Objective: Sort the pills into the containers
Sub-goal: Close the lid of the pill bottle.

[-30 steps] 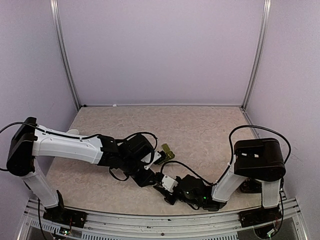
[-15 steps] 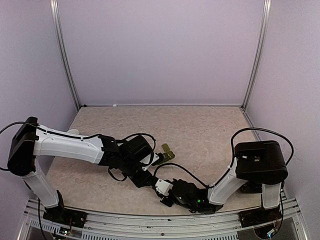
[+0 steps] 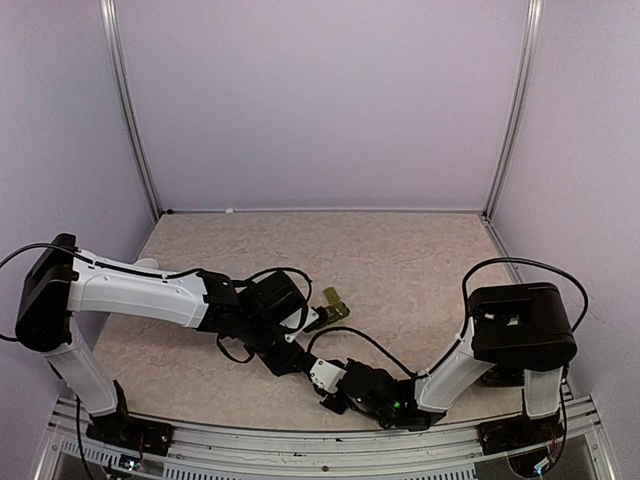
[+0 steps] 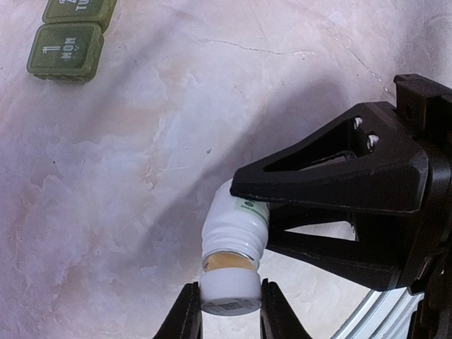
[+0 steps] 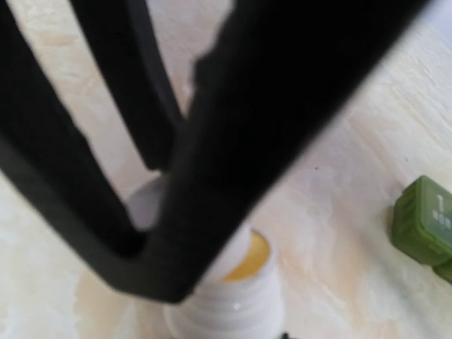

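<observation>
A white pill bottle [image 4: 234, 224] lies tilted between my two grippers. My right gripper [image 3: 338, 388] is shut on its body, and its black fingers [image 4: 339, 169] cover the bottle's far end. My left gripper [image 4: 229, 311] is shut on the white cap [image 4: 228, 291], which stands just off the neck and leaves a yellowish opening [image 5: 248, 258] showing. No single pill shows. The dark green containers [image 4: 66, 49] lie closed on the table at top left in the left wrist view. They also show in the right wrist view [image 5: 426, 222] and the top view [image 3: 335, 303].
The marbled beige table [image 3: 400, 260] has purple walls on three sides and a metal rail [image 3: 300, 445] along its near edge. The two arms cross low at the near middle, with black cables [image 3: 370, 340] looping between them. Blurred black fingers [image 5: 233, 141] block much of the right wrist view.
My right gripper has turned a little with the bottle. My left gripper has barely moved. There is almost no motion in the last half second.
</observation>
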